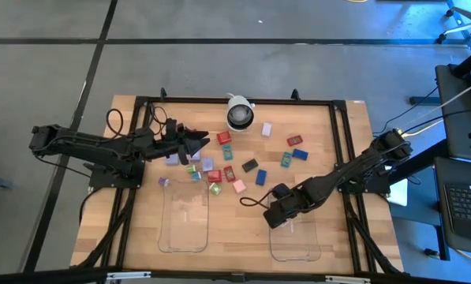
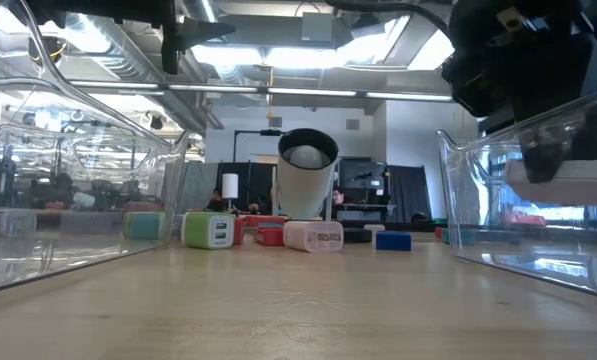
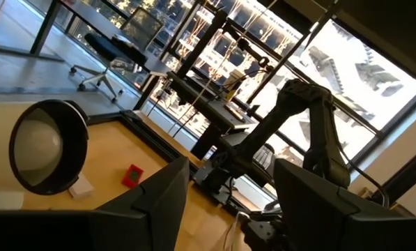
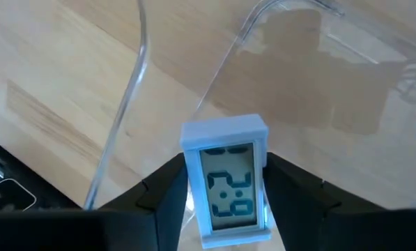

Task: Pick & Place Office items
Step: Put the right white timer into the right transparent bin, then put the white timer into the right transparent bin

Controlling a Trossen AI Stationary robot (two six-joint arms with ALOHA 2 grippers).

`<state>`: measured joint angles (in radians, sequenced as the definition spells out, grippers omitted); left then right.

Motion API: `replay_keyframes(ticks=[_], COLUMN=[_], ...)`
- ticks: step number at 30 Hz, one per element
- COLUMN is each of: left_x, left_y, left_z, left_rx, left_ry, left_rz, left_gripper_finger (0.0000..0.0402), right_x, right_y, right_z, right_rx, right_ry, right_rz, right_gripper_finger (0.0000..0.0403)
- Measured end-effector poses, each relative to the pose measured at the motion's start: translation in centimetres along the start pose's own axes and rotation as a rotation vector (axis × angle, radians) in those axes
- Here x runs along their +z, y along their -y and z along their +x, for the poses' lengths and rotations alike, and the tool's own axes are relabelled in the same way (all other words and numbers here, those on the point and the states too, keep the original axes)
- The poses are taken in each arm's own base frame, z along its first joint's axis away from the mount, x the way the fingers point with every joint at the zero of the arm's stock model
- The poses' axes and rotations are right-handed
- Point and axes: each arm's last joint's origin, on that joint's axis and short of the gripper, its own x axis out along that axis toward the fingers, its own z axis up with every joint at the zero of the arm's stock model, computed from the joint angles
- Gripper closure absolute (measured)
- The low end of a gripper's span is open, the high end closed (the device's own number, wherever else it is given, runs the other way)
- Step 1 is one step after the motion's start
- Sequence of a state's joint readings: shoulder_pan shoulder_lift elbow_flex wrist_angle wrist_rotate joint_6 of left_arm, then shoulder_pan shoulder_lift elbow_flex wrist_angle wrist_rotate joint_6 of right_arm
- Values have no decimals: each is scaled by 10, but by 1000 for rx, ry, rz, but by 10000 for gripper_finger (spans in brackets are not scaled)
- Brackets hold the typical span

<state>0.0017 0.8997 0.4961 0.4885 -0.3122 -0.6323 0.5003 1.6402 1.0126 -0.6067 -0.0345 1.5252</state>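
Small coloured office items (image 1: 219, 166) lie scattered on the wooden table between the arms. My right gripper (image 1: 276, 214) points steeply down over the right clear tray (image 1: 294, 241). It is shut on a small white digital clock (image 4: 225, 181). In the low view the clock (image 2: 568, 180) shows inside the tray's walls, above its floor. My left gripper (image 1: 202, 142) hovers level above the items at the left, open, with nothing between its fingers (image 3: 173, 195). My right gripper pinches the clock's two long sides (image 4: 192, 202) between its two fingers. The display faces the wrist camera. The fingers come from above, slanting down, and lie along the clock's sides. The clock is lifted clear, over the tray's floor (image 4: 319, 97).
A round white-and-black camera dome (image 1: 239, 114) stands at the far middle of the table. A second clear tray (image 1: 184, 225) lies at the near left. A black frame (image 1: 243, 100) runs around the table top. A red block (image 3: 133, 174) lies near the dome.
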Motion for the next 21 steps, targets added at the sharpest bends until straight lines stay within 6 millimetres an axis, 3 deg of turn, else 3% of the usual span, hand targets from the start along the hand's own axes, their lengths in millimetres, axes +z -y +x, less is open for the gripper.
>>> replay_keyframes(ticks=[12, 16, 21], left_x=[0, 0, 0], left_y=[0, 0, 0], left_z=[0, 0, 0], left_rx=[0, 0, 6], left_ry=[0, 0, 8], left_rz=[-2, -1, -2], left_gripper_finger=[194, 194, 194], right_x=[0, 3, 15], right_y=[-1, -6, -10], right_z=[-6, -33, -88], right_rx=[26, 122, 285], right_ry=[-76, -53, 133], right_rz=[-36, -56, -134], right_gripper_finger=[156, 156, 169])
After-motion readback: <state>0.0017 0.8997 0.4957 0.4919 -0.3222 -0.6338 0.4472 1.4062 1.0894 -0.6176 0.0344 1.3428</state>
